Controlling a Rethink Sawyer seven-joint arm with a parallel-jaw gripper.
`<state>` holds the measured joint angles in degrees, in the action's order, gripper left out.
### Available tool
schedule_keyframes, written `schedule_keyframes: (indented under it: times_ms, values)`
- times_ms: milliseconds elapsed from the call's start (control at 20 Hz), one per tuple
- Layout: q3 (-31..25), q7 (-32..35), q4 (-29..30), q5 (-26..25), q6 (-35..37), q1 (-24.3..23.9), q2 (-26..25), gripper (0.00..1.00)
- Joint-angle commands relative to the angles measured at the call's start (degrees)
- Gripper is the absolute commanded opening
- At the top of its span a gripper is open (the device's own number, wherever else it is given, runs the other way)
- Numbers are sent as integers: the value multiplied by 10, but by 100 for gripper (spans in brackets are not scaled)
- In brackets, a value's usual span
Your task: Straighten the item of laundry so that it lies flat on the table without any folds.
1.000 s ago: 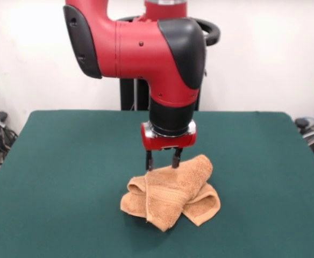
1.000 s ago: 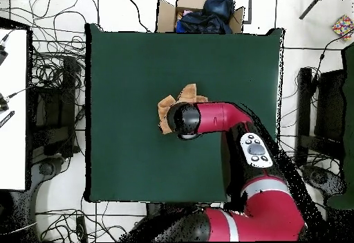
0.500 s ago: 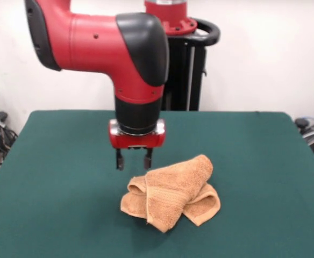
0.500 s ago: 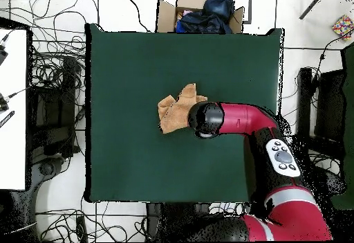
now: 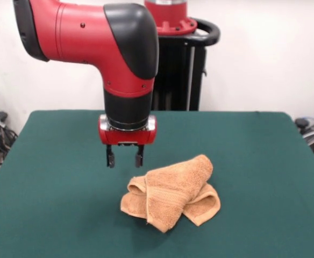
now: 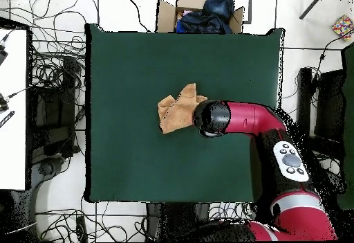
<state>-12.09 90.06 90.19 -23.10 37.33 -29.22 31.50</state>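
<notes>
Nubby terry washcloth (image 5: 170, 195) on matt felt-like table (image 5: 254, 161); arm (image 5: 92, 32) shell of glossy plastic

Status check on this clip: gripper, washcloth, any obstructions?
Gripper open, empty, above the table, beside the cloth. Washcloth bunched, folded over itself, not flat. Nothing else on the felt.

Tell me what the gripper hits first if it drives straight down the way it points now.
Probably the bare green table: the gripper hangs open, pointing down, beside the crumpled washcloth rather than over it. Depth is uncertain, so it might graze the cloth's edge.
</notes>
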Motion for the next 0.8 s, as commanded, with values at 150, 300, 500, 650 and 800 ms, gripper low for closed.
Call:
schedule_keyframes:
  times_ms: [150,300,500,650,800]
  values:
    - [-62,-79,-23,-12,69,5,3,100]
    - [-57,-70,-36,-21,57,13,-14,100]
    - [-55,-66,-35,-22,52,17,-18,100]
    - [-57,-75,-20,-21,60,13,-7,100]
    - [-55,-73,6,-31,37,12,-5,100]
